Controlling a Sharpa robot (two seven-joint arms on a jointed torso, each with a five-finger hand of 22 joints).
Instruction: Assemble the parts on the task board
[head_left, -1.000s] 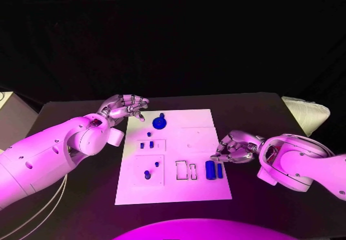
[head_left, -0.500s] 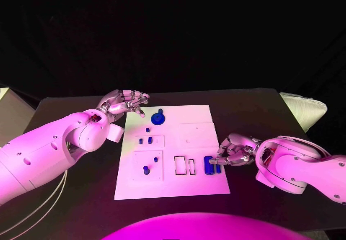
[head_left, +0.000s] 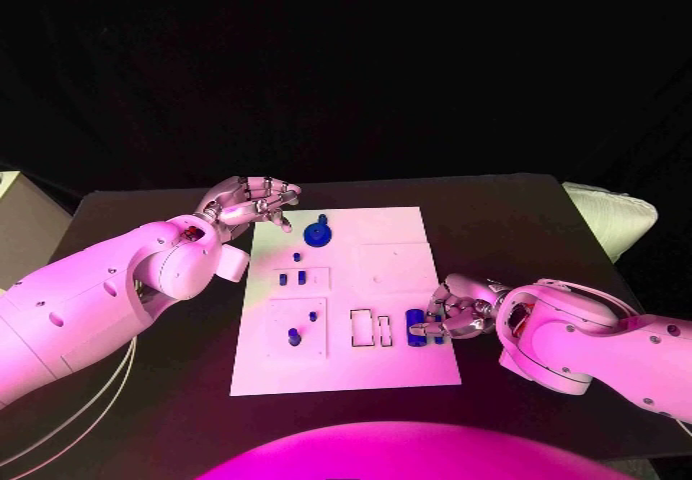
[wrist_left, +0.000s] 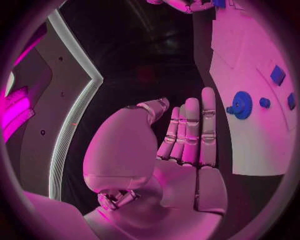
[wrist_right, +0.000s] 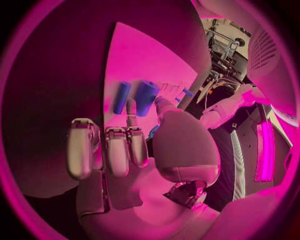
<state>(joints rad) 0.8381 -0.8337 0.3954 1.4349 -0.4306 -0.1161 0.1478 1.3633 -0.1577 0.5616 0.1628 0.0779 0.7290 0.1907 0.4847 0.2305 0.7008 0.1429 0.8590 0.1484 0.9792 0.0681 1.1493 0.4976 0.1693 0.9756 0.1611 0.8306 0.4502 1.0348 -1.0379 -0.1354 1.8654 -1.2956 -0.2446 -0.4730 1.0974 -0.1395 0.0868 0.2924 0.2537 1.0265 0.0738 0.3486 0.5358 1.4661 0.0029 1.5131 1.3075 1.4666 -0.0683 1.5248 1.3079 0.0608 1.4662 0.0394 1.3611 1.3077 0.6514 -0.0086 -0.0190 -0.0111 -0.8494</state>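
The white task board (head_left: 389, 260) lies mid-table. On it are a round blue part (head_left: 317, 236), several small blue parts such as one (head_left: 294, 338) in a recess, and two empty slots (head_left: 362, 328). Near the board's right edge lie a thick blue cylinder (head_left: 415, 327) and a thin one (head_left: 437, 332). My right hand (head_left: 456, 310) reaches onto them; in the right wrist view its thumb (wrist_right: 164, 106) and a finger (wrist_right: 131, 107) are on either side of the thick cylinder (wrist_right: 147, 95), beside the thin one (wrist_right: 122, 97). My left hand (head_left: 257, 205) hovers off the board's far left corner, fingers (wrist_left: 190, 130) straight, holding nothing, near the round part (wrist_left: 242, 104).
A pale padded object (head_left: 617, 222) sits past the table's right edge and a pale box (head_left: 18, 215) past its left edge. White cables (head_left: 72, 425) hang under my left arm. Bare black table (head_left: 505, 220) lies right of the board.
My right hand has moved in over the board's right edge until its fingertips reached the two blue cylinders. The left hand has stayed by the far left corner. The camera shifted slightly.
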